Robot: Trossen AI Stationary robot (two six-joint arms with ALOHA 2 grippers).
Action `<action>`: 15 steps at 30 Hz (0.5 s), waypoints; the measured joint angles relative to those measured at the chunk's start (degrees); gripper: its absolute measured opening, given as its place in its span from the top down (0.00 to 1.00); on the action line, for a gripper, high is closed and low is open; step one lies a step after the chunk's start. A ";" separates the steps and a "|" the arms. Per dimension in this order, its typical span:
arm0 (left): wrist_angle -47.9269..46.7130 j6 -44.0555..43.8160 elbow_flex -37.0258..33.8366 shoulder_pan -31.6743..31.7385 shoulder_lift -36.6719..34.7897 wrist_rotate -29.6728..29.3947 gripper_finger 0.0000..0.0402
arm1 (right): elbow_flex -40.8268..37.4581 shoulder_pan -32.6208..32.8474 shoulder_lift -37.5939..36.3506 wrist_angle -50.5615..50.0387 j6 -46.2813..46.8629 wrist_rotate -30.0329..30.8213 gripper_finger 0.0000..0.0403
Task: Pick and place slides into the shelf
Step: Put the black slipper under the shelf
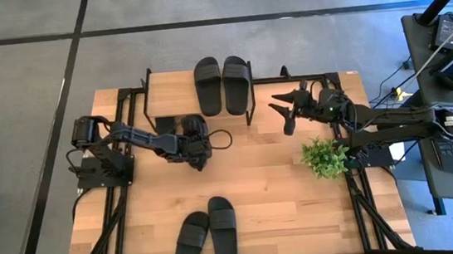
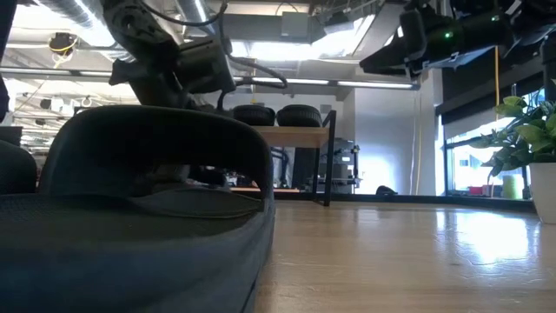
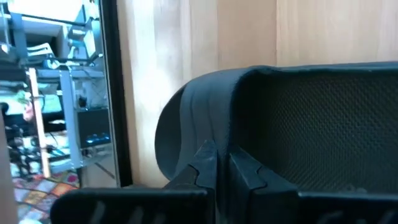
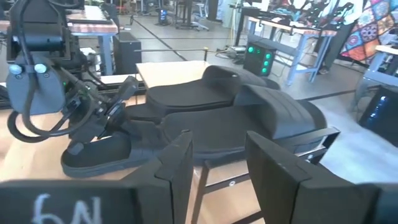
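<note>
Ribbed black slide [image 2: 130, 217] fills the low view foreground, flat on the wood counter [image 1: 283, 196]. Left pincer [image 1: 197, 146] clamped on another slide [image 3: 298, 124] beside the shelf [image 1: 169, 95]. Two slides [image 1: 222, 84] on its plank top. Right pincer [image 1: 285, 113] spread, empty.

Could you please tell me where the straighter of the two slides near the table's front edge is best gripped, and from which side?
Probably by its strap: the slide lies flat, sole down on the table, so the raised strap is the only part standing clear. Come from above, one jaw under the strap, one over it.
</note>
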 joint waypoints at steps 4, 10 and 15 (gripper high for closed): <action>-0.16 1.60 -0.10 1.52 -0.51 -0.28 0.99 | 0.00 -0.84 0.00 0.03 1.24 0.00 0.64; -0.32 4.01 -0.10 2.97 -0.70 -0.08 0.99 | 0.00 -1.44 0.00 0.24 1.31 0.00 0.64; -0.40 6.59 -0.10 3.36 -0.72 -0.52 0.99 | -0.02 -1.44 0.00 0.23 1.20 0.00 0.64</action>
